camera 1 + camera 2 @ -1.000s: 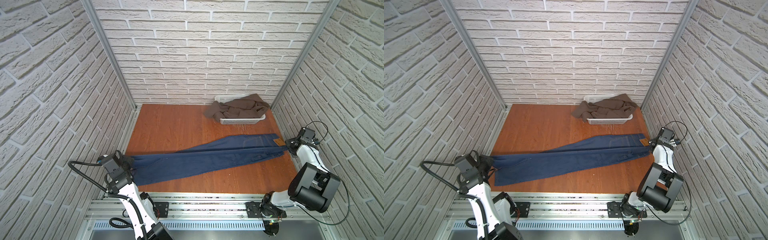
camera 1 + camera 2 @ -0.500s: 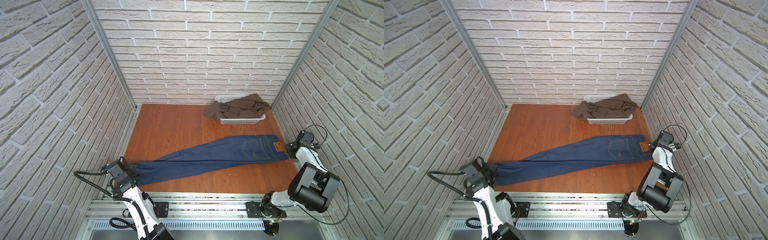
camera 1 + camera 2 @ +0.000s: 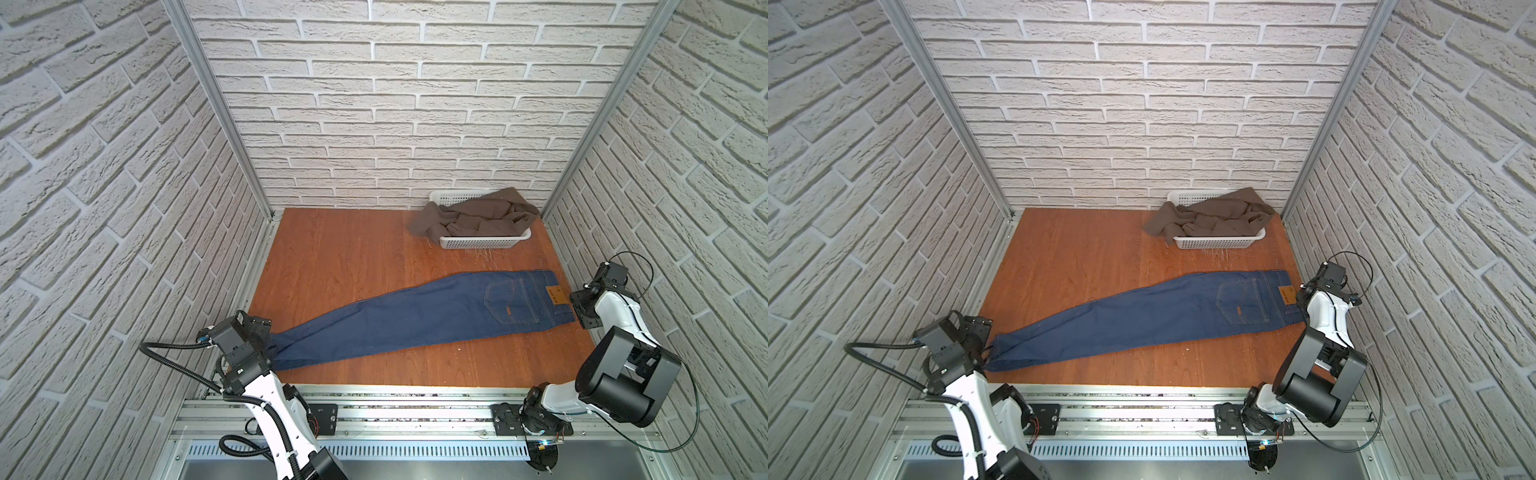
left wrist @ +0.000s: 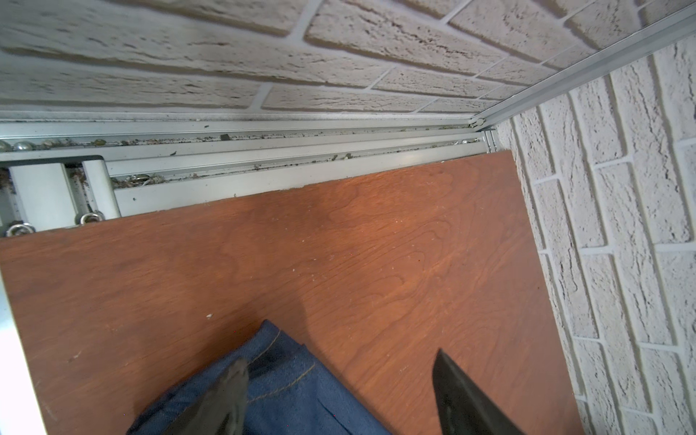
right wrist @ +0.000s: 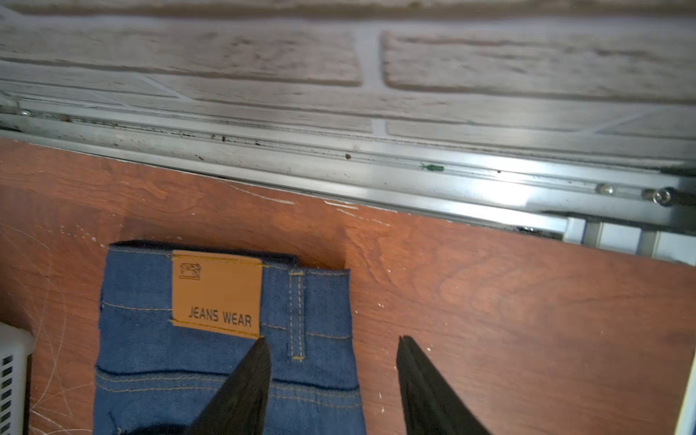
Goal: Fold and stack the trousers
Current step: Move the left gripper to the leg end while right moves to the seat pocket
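Observation:
The trousers (image 3: 436,316) (image 3: 1163,316), dark blue jeans doubled lengthwise, lie flat and slantwise on the wooden table. Their waistband is at the right and their hems at the near left. My left gripper (image 3: 268,334) (image 3: 985,345) hovers at the hem end. In the left wrist view it (image 4: 341,376) is open, with the hem corner (image 4: 278,376) lying loose under one finger (image 4: 231,388). At the waistband my right gripper (image 3: 575,309) (image 3: 1300,303) (image 5: 331,342) is open, straddling the waistband's edge just beside the tan patch (image 5: 216,293). Neither holds anything.
A white basket (image 3: 482,242) (image 3: 1219,242) stands at the back right, with a brown garment (image 3: 478,216) (image 3: 1217,216) spilling over its rim. Brick walls close in on three sides. A metal rail (image 3: 395,409) runs along the table's front edge.
Both grippers went from shut to open and let go of the trousers. The trousers, stretched between them a second ago, now lie flat on the table.

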`<act>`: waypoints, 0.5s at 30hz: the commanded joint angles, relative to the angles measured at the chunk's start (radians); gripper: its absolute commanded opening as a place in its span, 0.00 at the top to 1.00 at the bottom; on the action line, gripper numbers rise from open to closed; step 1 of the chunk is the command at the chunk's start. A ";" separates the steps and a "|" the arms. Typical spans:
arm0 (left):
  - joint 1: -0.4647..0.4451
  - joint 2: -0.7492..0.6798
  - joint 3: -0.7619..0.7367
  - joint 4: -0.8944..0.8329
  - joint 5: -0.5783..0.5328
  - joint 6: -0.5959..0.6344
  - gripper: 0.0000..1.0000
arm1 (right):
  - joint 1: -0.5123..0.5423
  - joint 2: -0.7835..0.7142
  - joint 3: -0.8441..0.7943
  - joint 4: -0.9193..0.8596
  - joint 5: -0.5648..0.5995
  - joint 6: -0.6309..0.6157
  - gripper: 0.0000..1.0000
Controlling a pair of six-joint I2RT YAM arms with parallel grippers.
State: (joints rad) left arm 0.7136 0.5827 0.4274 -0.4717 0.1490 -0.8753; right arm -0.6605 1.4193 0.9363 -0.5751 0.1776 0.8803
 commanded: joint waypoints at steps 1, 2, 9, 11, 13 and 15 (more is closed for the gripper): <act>0.007 0.017 0.028 0.018 0.016 0.010 0.21 | -0.003 0.014 -0.023 -0.005 -0.036 0.028 0.45; 0.007 0.026 0.034 0.018 0.023 0.015 0.21 | -0.004 0.032 -0.025 0.005 -0.070 0.030 0.46; -0.050 0.135 0.096 0.029 0.094 0.057 0.18 | 0.168 0.062 0.009 0.020 -0.221 -0.046 0.53; -0.113 0.206 0.118 0.038 0.101 0.068 0.19 | 0.272 0.051 0.043 -0.010 -0.187 -0.095 0.53; -0.199 0.274 0.147 0.035 0.089 0.075 0.20 | 0.395 0.043 0.084 -0.048 -0.147 -0.138 0.53; -0.280 0.339 0.170 0.029 0.079 0.076 0.21 | 0.484 0.045 0.106 -0.072 -0.130 -0.159 0.54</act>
State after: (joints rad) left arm 0.5095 0.8688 0.5598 -0.4618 0.2241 -0.8276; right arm -0.2760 1.4967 1.0000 -0.5934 0.0177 0.7937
